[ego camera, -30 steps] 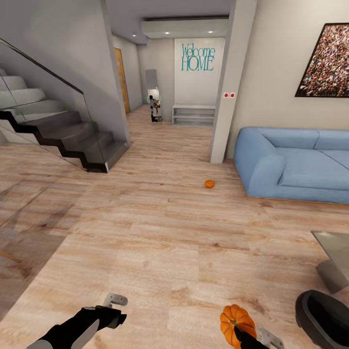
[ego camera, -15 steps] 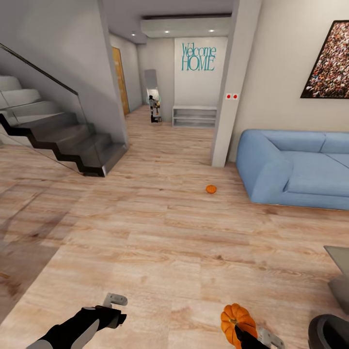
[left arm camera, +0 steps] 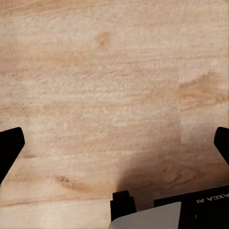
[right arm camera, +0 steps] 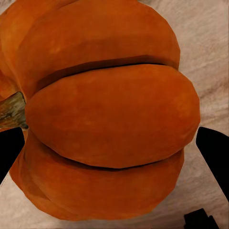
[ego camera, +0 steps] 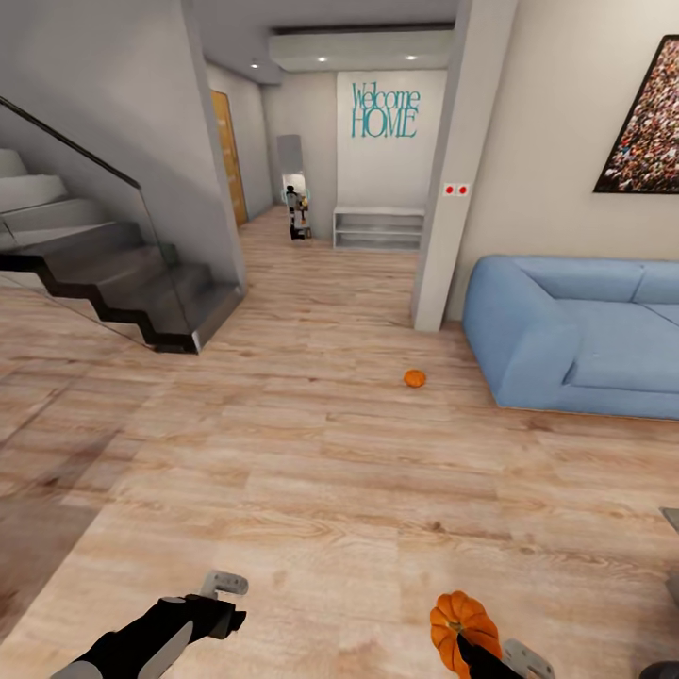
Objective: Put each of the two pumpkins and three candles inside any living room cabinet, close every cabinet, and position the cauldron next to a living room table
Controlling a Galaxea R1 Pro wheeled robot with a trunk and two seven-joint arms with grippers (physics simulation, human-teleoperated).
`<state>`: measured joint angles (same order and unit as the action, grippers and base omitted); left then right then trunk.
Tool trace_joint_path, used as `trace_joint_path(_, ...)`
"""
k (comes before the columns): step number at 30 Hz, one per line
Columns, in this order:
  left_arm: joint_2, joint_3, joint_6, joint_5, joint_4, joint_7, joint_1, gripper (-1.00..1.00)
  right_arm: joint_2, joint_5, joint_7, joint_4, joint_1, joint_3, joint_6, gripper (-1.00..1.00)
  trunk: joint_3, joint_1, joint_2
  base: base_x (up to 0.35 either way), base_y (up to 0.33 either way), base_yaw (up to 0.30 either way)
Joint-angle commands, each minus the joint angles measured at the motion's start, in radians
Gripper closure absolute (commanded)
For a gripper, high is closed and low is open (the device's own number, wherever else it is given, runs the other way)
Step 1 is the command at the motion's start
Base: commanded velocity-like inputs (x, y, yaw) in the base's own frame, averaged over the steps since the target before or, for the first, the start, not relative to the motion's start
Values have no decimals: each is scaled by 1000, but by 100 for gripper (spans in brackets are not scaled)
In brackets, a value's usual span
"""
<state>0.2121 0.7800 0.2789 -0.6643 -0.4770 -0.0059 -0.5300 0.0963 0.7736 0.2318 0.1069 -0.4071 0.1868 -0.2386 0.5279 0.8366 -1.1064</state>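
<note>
My right gripper (ego camera: 474, 643) is shut on a bright orange ribbed pumpkin (ego camera: 461, 624) at the lower edge of the head view. In the right wrist view this pumpkin (right arm camera: 105, 114) sits between the two black fingertips (right arm camera: 9, 150), stem to one side. A second pumpkin (ego camera: 414, 378) lies on the wooden floor ahead, near the sofa's corner. My left gripper (ego camera: 222, 589) hangs open over bare floor, its fingertips (left arm camera: 9, 145) wide apart. A sliver of the grey table (ego camera: 673, 518) and a dark sliver of the cauldron (ego camera: 668, 672) touch the right edge. Candles and cabinet are out of view.
A blue sofa (ego camera: 585, 339) stands at the right against the wall. A dark staircase with a glass rail (ego camera: 132, 283) fills the left. A pale pillar (ego camera: 453, 189) stands beside a hallway with a white low shelf (ego camera: 377, 228).
The whole view has shifted: sofa, table and cauldron slid right and down toward the frame edge, so the camera moved. Both arms keep their pose, pumpkin still held.
</note>
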Motion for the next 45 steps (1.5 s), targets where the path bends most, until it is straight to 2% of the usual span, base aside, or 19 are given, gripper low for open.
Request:
trace_joint_path(1,1,4,3,-4,-2,0,-1,-100,0,10,4,-1,-1,7,-4,100,1,1,-1,314,81,-2)
trace_joint_path(45,1,7,3,-3,-2,0,-1,-100,0,10,4,-2,-1,7,-4,100,1,1,-1,330,3,-19)
